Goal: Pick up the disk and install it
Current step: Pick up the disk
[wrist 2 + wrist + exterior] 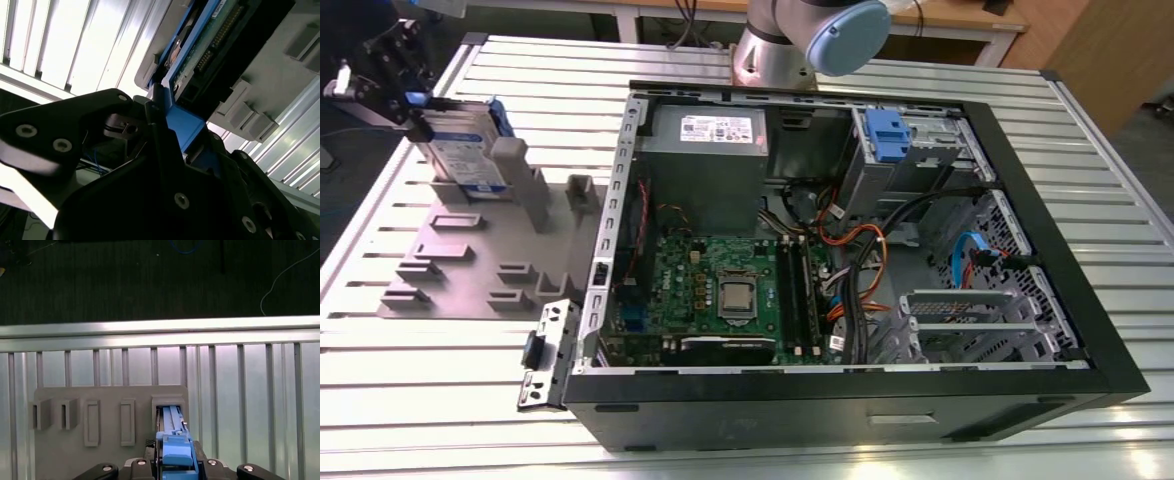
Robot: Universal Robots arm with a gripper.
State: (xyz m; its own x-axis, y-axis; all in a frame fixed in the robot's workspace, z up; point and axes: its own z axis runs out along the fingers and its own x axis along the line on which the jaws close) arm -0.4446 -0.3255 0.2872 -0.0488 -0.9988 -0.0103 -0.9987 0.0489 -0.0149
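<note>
Ribbed aluminium slats form the surface [440, 400]. Nearest, the black claw [176, 460] is seen closed on the upper edge of the disk [464, 150], a flat rectangular silver-metal hard drive with a white-and-blue label, edged by a blue plastic carrier frame [173, 422]. The disk is held upright, its lower end seemingly seated in a slot of the grey slotted holder plate [467, 270] at the exterior view's left. Its green circuit board [220, 35] is shown in the second wrist view. For a clean pick-up, the grip is best kept square and the drive drawn straight along the slot, so that binding is avoided. Farther off, the open black computer case [854, 410] is laid on its side.
</note>
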